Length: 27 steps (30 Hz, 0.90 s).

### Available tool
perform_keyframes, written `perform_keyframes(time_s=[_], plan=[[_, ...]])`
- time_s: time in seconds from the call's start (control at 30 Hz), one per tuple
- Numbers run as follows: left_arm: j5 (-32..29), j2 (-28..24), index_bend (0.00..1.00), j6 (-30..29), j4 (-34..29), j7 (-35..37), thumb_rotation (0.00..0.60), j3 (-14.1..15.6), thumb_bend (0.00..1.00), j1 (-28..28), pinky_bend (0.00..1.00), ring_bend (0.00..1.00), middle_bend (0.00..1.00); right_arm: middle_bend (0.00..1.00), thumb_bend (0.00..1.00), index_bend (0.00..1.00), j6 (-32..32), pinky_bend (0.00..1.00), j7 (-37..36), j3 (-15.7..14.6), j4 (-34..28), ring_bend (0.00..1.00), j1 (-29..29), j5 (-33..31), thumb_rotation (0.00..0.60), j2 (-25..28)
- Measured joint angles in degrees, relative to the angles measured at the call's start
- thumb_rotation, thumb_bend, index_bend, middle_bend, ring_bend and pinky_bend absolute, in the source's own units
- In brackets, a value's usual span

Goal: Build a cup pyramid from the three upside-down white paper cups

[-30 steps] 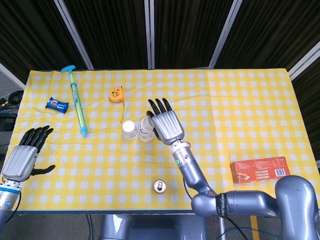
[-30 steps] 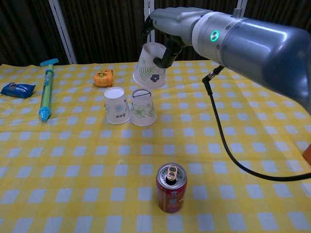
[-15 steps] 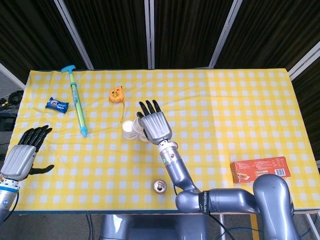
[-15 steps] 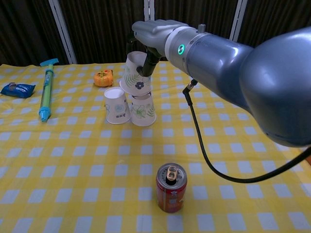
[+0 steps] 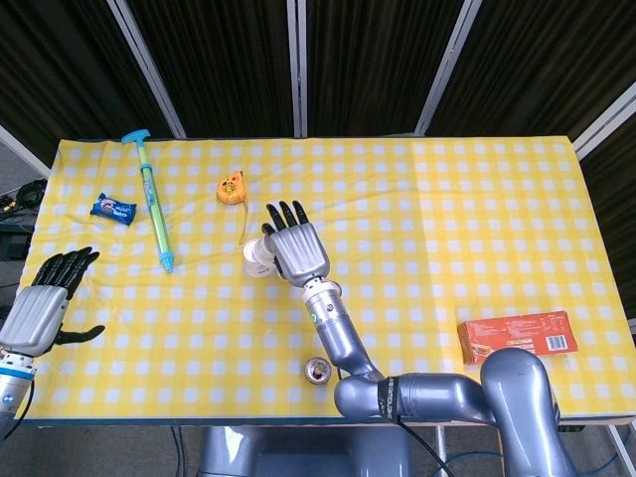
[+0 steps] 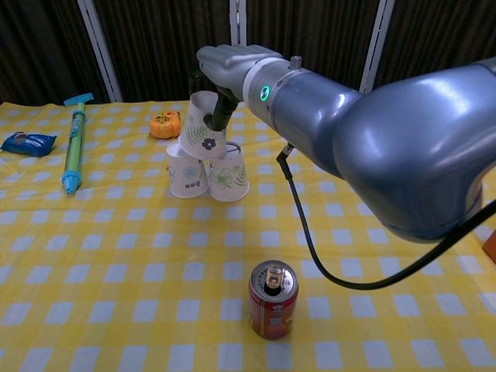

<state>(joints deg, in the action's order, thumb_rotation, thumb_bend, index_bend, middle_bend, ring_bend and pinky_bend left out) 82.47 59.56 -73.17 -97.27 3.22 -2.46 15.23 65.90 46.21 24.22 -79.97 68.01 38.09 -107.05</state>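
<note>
Two upside-down white paper cups, the left cup (image 6: 186,173) and the right cup (image 6: 229,173), stand side by side on the yellow checked table (image 6: 116,256). My right hand (image 6: 226,65) grips the third cup (image 6: 200,130) by its upper part. That cup is tilted, its rim low over the seam between the other two; contact cannot be told. From the head camera my right hand (image 5: 291,248) covers most of the stack, and only parts of two cups show beside it. My left hand (image 5: 45,306) hovers at the table's near left edge, fingers spread and empty.
A red soda can (image 6: 272,299) stands in front of the cups. An orange tape measure (image 6: 164,124) lies just behind them. A blue-green syringe toy (image 6: 72,147) and a blue packet (image 6: 28,142) lie far left. A red box (image 5: 517,336) sits at the near right.
My right hand has carried the held cup leftward and down, from above and right of the two standing cups to just over their seam. My left hand barely moved.
</note>
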Motion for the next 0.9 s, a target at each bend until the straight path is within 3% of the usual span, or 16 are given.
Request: perform_keyframes(time_s=[0.33, 0.7, 0.9], plan=[[-0.1, -0.2, 0.0, 0.5, -0.2, -0.2, 0.6, 0.0, 0.12, 0.2, 0.0, 0.0, 0.0, 0.0, 0.21, 0.25, 0.0, 0.05, 1.2, -0.4, -0.9, 0.0, -0.2, -0.7, 0.6, 0.4], [-1.3, -0.3, 0.0, 0.2, -0.3, -0.8, 0.6, -0.5, 0.12, -0.1, 0.0, 0.0, 0.0, 0.0, 0.18, 0.2, 4.5, 0.05, 4.2, -0.6, -8.5, 0.0, -1.5, -0.9, 0.6, 3.4], [-1.5, -0.2, 0.0, -0.2, -0.3, -1.2, 0.6, -0.6, 0.12, -0.3, 0.0, 0.0, 0.0, 0.0, 0.18, 0.2, 8.1, 0.05, 5.7, -1.2, -14.3, 0.0, -3.5, 0.6, 0.6, 7.6]])
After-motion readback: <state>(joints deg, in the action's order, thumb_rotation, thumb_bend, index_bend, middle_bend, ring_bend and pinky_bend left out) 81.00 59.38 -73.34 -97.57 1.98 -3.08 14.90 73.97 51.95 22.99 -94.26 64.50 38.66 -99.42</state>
